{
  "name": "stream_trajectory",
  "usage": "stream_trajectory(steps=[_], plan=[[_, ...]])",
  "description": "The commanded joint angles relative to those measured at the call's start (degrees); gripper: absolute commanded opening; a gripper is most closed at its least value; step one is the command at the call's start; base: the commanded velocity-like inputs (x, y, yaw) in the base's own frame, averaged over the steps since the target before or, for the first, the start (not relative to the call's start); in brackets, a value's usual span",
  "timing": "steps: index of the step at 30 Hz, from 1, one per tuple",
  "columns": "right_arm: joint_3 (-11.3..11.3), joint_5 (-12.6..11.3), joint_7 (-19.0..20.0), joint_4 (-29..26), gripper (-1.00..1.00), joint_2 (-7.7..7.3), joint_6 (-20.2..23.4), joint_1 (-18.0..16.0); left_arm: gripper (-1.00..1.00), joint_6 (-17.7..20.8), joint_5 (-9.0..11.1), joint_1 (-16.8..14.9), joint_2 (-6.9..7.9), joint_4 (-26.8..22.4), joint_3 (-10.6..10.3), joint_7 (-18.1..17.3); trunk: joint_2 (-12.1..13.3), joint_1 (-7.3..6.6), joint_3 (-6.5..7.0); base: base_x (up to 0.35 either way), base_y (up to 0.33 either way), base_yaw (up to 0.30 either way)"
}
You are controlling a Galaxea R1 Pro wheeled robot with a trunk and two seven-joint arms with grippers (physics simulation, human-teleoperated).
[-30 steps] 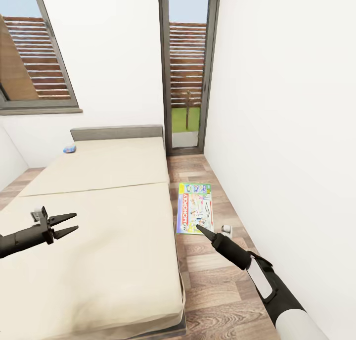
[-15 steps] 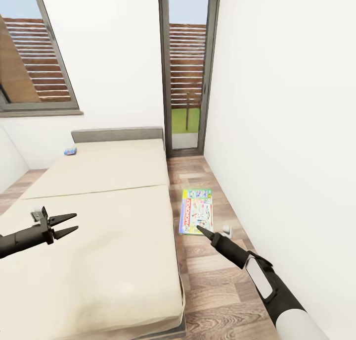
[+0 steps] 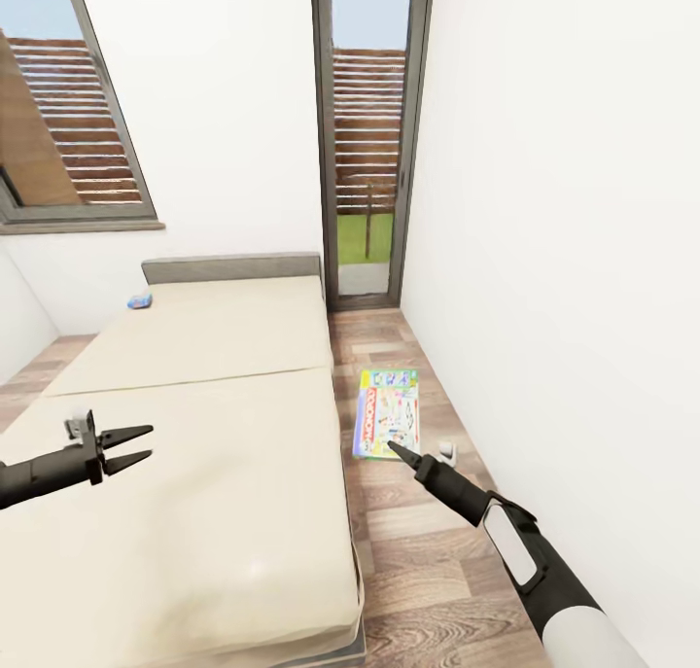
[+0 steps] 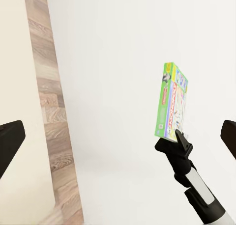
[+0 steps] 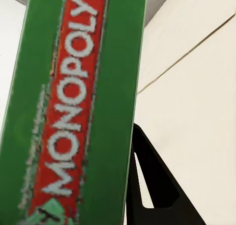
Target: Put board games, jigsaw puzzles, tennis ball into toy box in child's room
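The robot is facing a low bed (image 3: 194, 435) with a beige mattress and a grey headboard, in a narrow room with a glass door at the far end. The right claw (image 3: 397, 448) is holding the green Monopoly board game (image 3: 386, 413) by its near edge, just off the right side of the bed. Its fingers are pinching the box; the right wrist view is showing one dark finger (image 5: 155, 185) lying along the side of the box's green edge (image 5: 69, 107).

The box is appearing lifted rather than lying on the wooden floor (image 3: 428, 571), since the left wrist view is showing it (image 4: 172, 104) perched on the claw tip against the white wall (image 4: 113, 63). Its long axis is running near to far, with the red lettered strip along the left edge and the printed face turned upward.

The left claw (image 3: 124, 448) is hovering over the mattress with its fingers spread, holding nothing. A small blue board game (image 3: 140, 300) is lying on the far left corner of the bed, beside the headboard.

The main risk is likely the thin grip at one end: the box may be levering downward, swinging or slipping out during travel. The close right wall may also be clipping it in a turn.
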Motion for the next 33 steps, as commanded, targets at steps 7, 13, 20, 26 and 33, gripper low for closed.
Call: stream_trajectory(steps=[7,13,20,26,33], plan=[[0.0,-0.4,-0.2,-2.8,-1.00,0.02,0.4,0.0,1.00,0.3,-0.1,0.0,-0.05,0.0,0.0,1.4,2.8,-1.55,1.21,0.000,0.000,0.000],[0.0,-0.4,-0.2,-3.9,-1.00,0.13,0.4,0.1,1.00,0.3,-0.1,0.0,-0.28,0.0,0.0,1.8,5.2,-2.86,2.29,0.000,0.000,0.000],[0.0,-0.4,-0.3,-4.0,-1.00,0.25,0.4,0.1,1.00,0.3,-0.1,0.0,-0.34,0.0,0.0,1.9,8.0,-4.40,3.68,0.000,0.000,0.084],[0.0,-0.4,-0.4,-3.9,-1.00,0.44,0.3,0.1,1.00,0.3,-0.2,0.0,-1.09,0.0,0.0,3.0,10.4,-5.72,5.09,0.000,0.000,0.199],[0.0,-0.4,-0.2,-4.0,-1.00,0.63,0.2,0.1,1.00,0.3,-0.2,0.0,-1.65,0.0,0.0,4.3,13.2,-7.26,6.78,0.000,0.000,0.214]])
